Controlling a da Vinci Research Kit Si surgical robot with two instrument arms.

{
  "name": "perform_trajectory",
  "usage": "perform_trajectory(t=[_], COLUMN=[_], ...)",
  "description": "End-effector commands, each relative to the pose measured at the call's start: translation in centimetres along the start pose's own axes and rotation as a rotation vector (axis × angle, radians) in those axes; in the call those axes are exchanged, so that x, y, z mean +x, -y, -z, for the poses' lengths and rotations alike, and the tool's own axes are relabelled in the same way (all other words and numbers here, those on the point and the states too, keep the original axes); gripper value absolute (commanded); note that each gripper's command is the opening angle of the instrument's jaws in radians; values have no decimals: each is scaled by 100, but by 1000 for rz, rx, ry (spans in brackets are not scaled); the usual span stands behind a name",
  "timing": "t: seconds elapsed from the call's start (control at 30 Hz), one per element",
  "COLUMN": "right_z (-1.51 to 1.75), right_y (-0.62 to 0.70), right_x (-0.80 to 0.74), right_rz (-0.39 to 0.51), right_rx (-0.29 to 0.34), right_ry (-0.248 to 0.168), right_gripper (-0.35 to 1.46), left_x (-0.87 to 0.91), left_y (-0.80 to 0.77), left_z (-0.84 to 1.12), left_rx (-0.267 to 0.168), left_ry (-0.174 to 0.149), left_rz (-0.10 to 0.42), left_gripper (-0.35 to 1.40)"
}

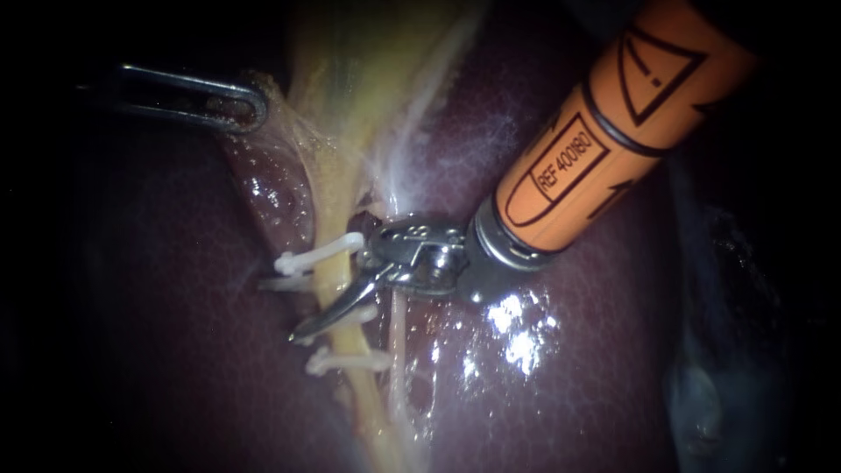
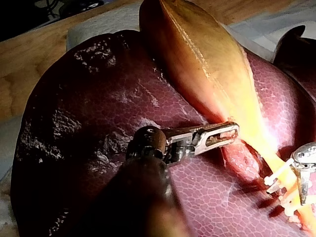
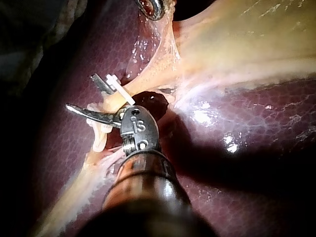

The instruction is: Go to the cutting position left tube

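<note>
The yellow left tube [image 1: 331, 280] runs down from the gallbladder [image 1: 350, 70] over the liver [image 1: 569, 385] and carries white clips, one upper [image 1: 320, 252] and two lower [image 1: 346, 359]. My right instrument [image 1: 280, 311], orange-shafted, comes in from the upper right. Its blades are open and straddle this tube between the clips: one lies over it, and the other shows as a grey tip past the tube. The right wrist view shows the same straddle [image 3: 81, 92]. My left instrument [image 1: 250, 109] is shut on the gallbladder's edge [image 2: 224, 143], up and to the left.
A thinner pale right tube [image 1: 399, 333] runs just beside the clipped one, under the right instrument's wrist. Wet dark liver [image 2: 89, 108] surrounds everything. A wooden bench [image 2: 29, 54] and white cloth lie beyond the liver in the left wrist view.
</note>
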Motion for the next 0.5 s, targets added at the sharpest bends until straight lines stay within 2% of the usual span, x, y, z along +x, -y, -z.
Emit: perform_trajectory(t=[0.03, 0.1, 0.2, 0.43, 0.5], right_z=[0, 0, -1, 2, 3], right_y=[4, 11, 14, 9, 6], right_x=[4, 11, 14, 11, 7], right_rz=[-4, -6, -7, -6, 1], right_rx=[4, 8, 5, 2, -10], right_ry=[0, -1, -3, -3, -5], right_gripper=[96, 96, 96, 97, 89], left_x=[0, 0, 0, 0, 0], left_y=[0, 0, 0, 0, 0], left_z=[1, 1, 1, 1, 1], left_rx=[0, 0, 0, 0, 0], left_ry=[0, 0, 0, 0, 0], left_rz=[0, 0, 0, 0, 0], left_gripper=[-35, -35, -35, -35, -35])
